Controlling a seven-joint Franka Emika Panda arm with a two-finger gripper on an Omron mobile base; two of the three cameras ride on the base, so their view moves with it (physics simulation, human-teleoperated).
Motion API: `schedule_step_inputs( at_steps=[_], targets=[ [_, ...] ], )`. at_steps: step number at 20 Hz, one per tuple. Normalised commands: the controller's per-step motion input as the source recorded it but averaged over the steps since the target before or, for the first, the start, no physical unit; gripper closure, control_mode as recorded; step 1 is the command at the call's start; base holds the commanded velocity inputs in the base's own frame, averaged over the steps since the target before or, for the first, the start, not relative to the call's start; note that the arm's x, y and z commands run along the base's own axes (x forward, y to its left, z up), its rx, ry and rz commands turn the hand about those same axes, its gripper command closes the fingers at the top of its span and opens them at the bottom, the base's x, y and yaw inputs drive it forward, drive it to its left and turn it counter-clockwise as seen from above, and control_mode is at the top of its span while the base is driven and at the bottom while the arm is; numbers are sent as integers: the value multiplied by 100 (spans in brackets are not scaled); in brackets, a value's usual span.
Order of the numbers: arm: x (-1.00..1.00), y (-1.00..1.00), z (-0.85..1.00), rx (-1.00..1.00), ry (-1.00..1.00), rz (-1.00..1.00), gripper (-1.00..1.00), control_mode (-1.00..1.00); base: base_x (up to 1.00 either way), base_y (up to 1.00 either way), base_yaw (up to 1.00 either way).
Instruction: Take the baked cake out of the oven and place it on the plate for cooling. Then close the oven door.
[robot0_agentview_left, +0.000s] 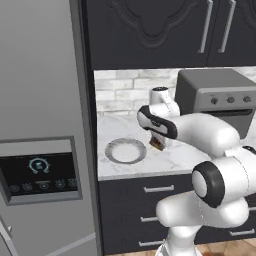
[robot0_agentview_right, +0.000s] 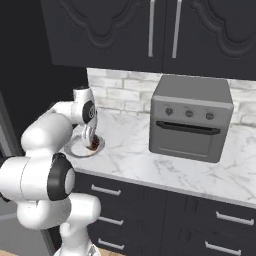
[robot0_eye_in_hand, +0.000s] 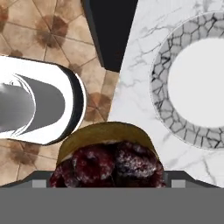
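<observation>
The cake (robot0_eye_in_hand: 107, 153), a golden-brown round with dark red berries on top, sits between the fingers of my gripper (robot0_eye_in_hand: 107, 177), which is shut on it. In the left base view the gripper (robot0_agentview_left: 156, 139) holds the cake (robot0_agentview_left: 156, 145) low over the marble counter, just right of the grey-rimmed white plate (robot0_agentview_left: 111, 150). From the right side, the cake (robot0_agentview_right: 93, 143) hangs at the near edge of the plate (robot0_agentview_right: 75, 151). The grey oven (robot0_agentview_right: 191, 117) stands on the counter to the right. Its oven door (robot0_agentview_right: 186, 142) looks upright against the front.
A tall grey fridge (robot0_agentview_left: 40, 150) with a dark display panel stands left of the counter. Dark cabinets (robot0_agentview_right: 125, 30) hang overhead and dark drawers (robot0_agentview_right: 150, 210) run below the marble counter (robot0_agentview_right: 145, 165). The tiled floor (robot0_eye_in_hand: 39, 26) lies beyond the counter edge.
</observation>
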Motion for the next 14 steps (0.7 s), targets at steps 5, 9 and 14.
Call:
schedule_step_inputs(
  at_steps=[5, 9, 14],
  targets=[
    [32, 15, -42, 12, -1, 44, 100, -100, 0, 0, 0],
    [8, 54, -61, 0, -14, 24, 100, -100, 0, 0, 0],
    [0, 58, -32, -5, -36, 5, 100, -100, 0, 0, 0]
  ],
)
